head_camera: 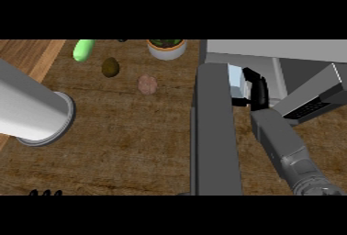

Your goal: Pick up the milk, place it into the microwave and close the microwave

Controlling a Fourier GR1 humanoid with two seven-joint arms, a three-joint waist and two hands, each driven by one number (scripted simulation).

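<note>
Right hand (257,90): black, reaching past open microwave door (215,133), fingers wrapped round milk (237,79)
Milk: at microwave (284,64) mouth, far right
Left hand (45,193): fingertips only, near-left edge, can't tell fingers
Counter (129,137): green veg, brown items, pot, far left

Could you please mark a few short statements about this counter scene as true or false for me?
1. The microwave door stands open. True.
2. The right hand reaches into the microwave opening. True.
3. The green object lies right of the door. False: it lies at the far left of the counter.
4. The potted plant sits inside the microwave. False: it stands on the counter, left of it.
</note>
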